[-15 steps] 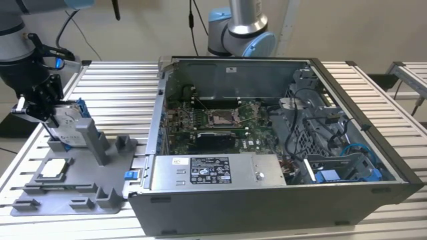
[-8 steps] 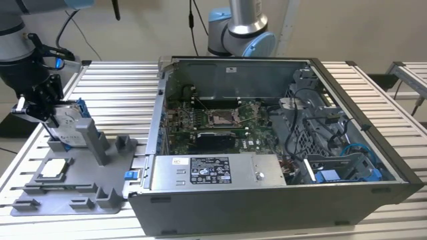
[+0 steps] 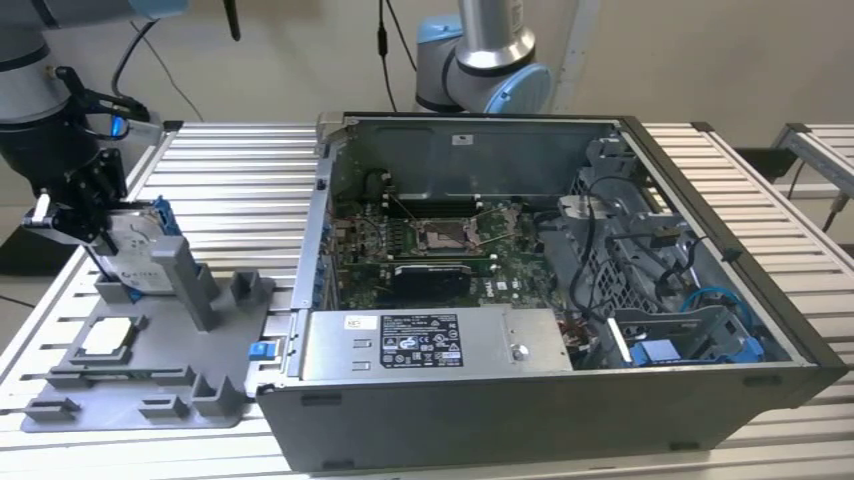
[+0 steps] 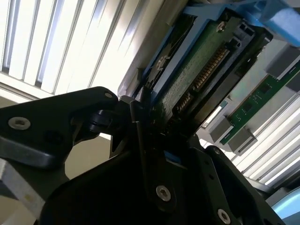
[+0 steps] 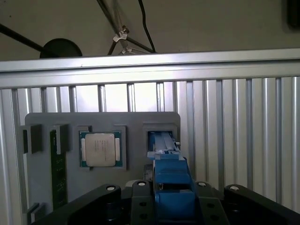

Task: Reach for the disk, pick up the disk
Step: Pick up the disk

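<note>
At the exterior view's left, the gripper (image 3: 96,232) hangs from the arm over the far left corner of the grey fixture (image 3: 150,372), which lies near the front left corner of the slatted table (image 3: 240,180). The disk (image 3: 138,255) stands on edge there. Its long axis is close to upright and leans a little, and its white-labelled face is turned toward the exterior camera. Its lower end is at the fixture's slot, but I cannot tell whether it rests in the slot or is clear of it.

The jaws are drawn in onto the disk from both sides. In the first wrist view the blue frame of the disk (image 5: 171,187) sits between the black fingers (image 5: 140,199). In the second wrist view its green circuit-board underside (image 4: 192,75) runs straight out from the gripper (image 4: 150,140).

Toward the fixture's near edge lies a square chip (image 3: 110,340), well apart from the disk. A tall grey post (image 3: 187,280) stands just beside the disk. Further right the open computer case (image 3: 534,300) takes the middle of the table, and a second arm's base (image 3: 483,70) stands behind the case's far edge.
</note>
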`<state>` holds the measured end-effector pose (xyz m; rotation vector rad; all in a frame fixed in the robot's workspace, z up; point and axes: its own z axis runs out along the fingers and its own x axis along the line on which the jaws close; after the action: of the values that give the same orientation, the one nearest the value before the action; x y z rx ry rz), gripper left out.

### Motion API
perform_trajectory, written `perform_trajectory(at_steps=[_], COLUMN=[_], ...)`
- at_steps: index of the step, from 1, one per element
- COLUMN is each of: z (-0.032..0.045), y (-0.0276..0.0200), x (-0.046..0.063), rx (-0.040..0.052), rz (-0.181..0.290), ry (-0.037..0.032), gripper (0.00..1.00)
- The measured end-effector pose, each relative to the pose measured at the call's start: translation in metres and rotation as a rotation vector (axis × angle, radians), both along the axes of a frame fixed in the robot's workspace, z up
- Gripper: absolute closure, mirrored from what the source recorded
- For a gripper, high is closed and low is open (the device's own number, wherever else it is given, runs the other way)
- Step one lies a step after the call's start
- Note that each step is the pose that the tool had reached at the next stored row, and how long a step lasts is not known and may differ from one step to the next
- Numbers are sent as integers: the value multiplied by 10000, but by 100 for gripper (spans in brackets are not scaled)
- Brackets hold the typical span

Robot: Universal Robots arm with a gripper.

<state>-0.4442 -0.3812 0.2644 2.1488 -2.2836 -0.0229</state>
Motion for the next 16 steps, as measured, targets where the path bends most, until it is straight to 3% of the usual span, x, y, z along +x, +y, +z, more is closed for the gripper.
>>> perform_trajectory(at_steps=[16], z=[52], y=[0], x=[0], rx=[0], rz=[0], ry=[0], gripper=[100])
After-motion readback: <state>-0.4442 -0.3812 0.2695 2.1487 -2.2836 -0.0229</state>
